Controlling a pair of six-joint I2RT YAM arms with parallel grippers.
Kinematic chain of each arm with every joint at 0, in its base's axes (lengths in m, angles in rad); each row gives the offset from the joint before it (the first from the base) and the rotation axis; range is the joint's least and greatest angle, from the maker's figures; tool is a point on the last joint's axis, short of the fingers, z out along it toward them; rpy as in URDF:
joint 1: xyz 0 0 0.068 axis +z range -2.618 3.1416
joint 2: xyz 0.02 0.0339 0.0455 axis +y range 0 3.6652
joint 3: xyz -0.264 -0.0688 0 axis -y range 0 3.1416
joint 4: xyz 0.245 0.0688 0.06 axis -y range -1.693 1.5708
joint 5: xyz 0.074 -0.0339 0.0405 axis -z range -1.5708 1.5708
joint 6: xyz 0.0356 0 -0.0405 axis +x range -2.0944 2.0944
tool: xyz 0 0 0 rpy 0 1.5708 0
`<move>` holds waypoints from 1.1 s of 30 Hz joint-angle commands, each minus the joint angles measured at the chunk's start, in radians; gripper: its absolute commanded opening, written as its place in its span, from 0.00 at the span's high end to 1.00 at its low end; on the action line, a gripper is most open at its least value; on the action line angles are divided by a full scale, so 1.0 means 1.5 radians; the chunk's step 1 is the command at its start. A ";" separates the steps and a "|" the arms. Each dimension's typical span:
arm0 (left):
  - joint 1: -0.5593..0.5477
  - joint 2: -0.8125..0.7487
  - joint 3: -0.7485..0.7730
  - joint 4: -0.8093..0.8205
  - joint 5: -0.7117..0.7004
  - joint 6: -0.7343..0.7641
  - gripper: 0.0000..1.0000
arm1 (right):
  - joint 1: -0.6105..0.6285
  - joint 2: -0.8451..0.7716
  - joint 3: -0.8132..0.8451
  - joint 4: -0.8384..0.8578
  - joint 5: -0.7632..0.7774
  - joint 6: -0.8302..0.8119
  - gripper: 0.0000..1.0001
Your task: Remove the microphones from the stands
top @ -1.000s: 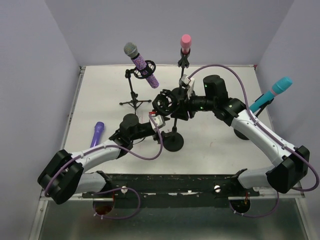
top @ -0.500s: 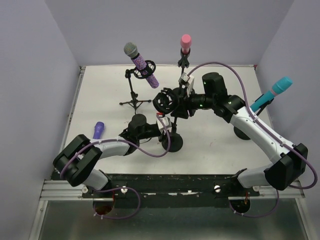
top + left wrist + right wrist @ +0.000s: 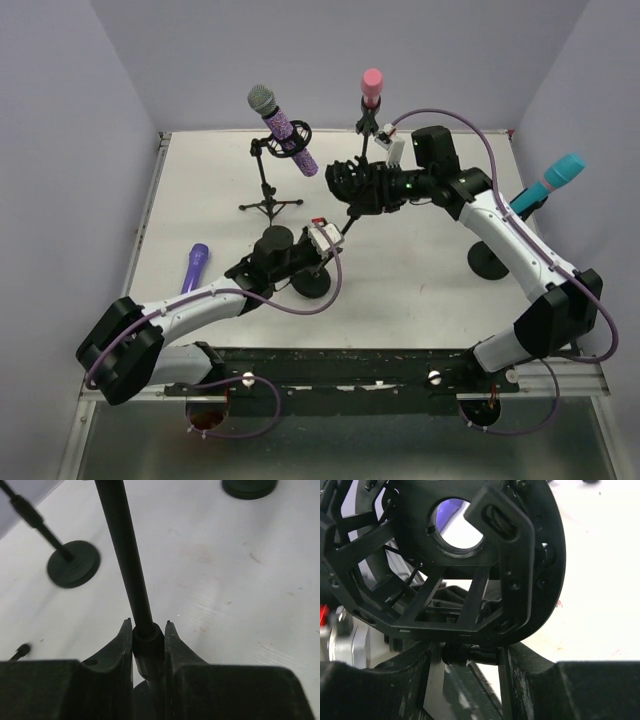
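purple microphone [image 3: 195,268] lying flat near left edge of the bench [image 3: 430,270], black stand [image 3: 125,555] leaning, left gripper [image 3: 148,628] clamping its pole, right gripper [image 3: 470,652] gripping its shock mount [image 3: 512,555]

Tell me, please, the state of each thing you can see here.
Left gripper, jaws shut on the stand pole.
Right gripper, jaws shut on the shock mount.
Stand pole, tilted.
Shock mount, empty.
Purple microphone, lying on the table.
Glitter microphone, in its tripod holder.
Pink microphone, upright on its stand.
Teal microphone, slanted on its stand.
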 commanded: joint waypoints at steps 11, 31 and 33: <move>-0.079 0.013 0.142 -0.296 -0.315 0.068 1.00 | -0.108 0.087 -0.091 -0.045 -0.048 0.166 0.99; 0.134 0.100 0.265 -0.615 0.525 0.182 0.29 | -0.107 -0.079 -0.213 0.143 -0.226 -0.186 0.99; 0.134 0.111 0.258 -0.577 0.526 0.167 0.29 | -0.107 -0.080 -0.210 0.136 -0.223 -0.189 0.99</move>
